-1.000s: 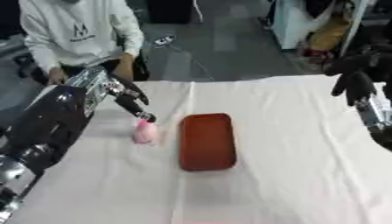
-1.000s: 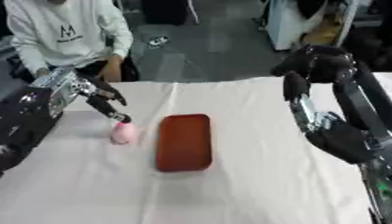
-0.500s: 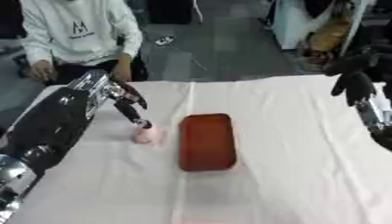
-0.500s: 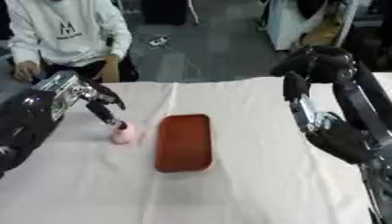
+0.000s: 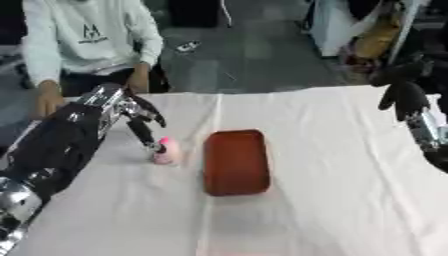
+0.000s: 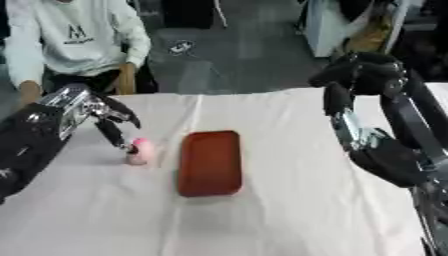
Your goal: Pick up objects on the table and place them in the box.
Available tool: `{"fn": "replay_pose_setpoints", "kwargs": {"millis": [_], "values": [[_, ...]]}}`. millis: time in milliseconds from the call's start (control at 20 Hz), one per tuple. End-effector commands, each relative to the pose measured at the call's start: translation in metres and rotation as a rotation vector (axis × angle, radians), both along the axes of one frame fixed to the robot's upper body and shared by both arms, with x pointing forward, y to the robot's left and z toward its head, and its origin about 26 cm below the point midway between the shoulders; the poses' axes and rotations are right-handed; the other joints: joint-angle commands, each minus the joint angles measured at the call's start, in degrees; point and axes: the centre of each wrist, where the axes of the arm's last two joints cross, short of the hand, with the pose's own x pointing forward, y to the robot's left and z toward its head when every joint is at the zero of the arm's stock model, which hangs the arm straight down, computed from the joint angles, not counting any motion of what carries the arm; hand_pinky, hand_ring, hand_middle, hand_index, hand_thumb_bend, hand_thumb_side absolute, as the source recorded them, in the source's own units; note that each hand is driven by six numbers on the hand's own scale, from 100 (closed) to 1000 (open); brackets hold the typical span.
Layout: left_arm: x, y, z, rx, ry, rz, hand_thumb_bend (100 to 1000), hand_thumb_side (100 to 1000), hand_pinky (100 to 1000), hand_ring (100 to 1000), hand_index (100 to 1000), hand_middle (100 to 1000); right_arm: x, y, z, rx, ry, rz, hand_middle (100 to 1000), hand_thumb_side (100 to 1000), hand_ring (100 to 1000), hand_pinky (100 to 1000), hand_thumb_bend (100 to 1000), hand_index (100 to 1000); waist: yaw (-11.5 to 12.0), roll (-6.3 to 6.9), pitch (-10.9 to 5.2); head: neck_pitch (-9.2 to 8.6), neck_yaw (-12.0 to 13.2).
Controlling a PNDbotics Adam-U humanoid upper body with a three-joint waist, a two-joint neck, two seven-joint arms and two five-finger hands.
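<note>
This looks like a robotics lab or workshop rather than a home. A worktop point(image 5: 332, 165) draped in plain white cloth stands on a floor of grey carpet tiles point(image 5: 254, 55). Beyond the worktop's far right corner sit white equipment cabinets point(image 5: 328, 25) with cluttered gear beside them.

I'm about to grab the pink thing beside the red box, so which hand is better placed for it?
Left. The left hand already has fingers at the pink object; the right hand hangs raised beyond the red box.
</note>
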Motion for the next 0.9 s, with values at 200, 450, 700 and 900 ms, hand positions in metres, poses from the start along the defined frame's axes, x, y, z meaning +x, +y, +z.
{"fn": "replay_pose_setpoints", "kwargs": {"millis": [200,450,700,900], "values": [[0.003,0.004,0.009,0.094,0.167,-0.128,1000,676,1000,1000,1000,1000,-0.001,0.001,0.004,-0.001,-0.016,0.003,580,753,438,257,100,670,-0.11,-0.01,-0.76,0.14,0.54],[0.003,0.004,0.001,0.106,0.200,-0.141,1000,667,1000,1000,1000,1000,-0.001,0.002,0.004,-0.001,-0.017,0.005,580,753,438,258,100,670,-0.17,-0.03,-0.74,-0.05,0.50],[0.004,0.000,-0.006,0.115,0.223,-0.168,1000,658,1000,1000,1000,1000,-0.001,0.002,0.005,-0.001,-0.019,0.007,580,753,438,258,100,670,-0.24,-0.06,-0.73,-0.03,0.64],[0.004,-0.003,-0.008,0.111,0.226,-0.180,987,649,1000,1000,1000,1000,-0.001,0.002,0.005,0.000,-0.020,0.009,580,753,438,258,100,666,-0.36,-0.09,-0.65,0.05,0.82]]}}
